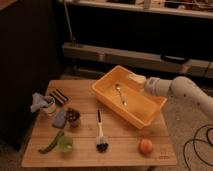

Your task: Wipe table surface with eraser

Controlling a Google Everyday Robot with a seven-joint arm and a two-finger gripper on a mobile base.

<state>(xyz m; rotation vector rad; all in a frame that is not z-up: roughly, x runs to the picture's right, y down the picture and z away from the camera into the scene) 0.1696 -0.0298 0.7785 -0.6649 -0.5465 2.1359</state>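
Note:
The eraser (60,96), a small flat block with dark and pale stripes, lies near the left edge of the table surface (120,142), a light-brown plank top. My gripper (136,78) reaches in from the right and hovers at the far rim of a yellow bin (145,116), a long way right of the eraser. It is open and I see nothing held in it.
A spoon (120,93) lies in the bin. Near the eraser are a cup with a blue-grey cloth (43,103), a grey-blue block (59,119) and a dark cup (73,116). Along the front lie a green vegetable (54,143), a brush (100,134) and an orange fruit (145,146).

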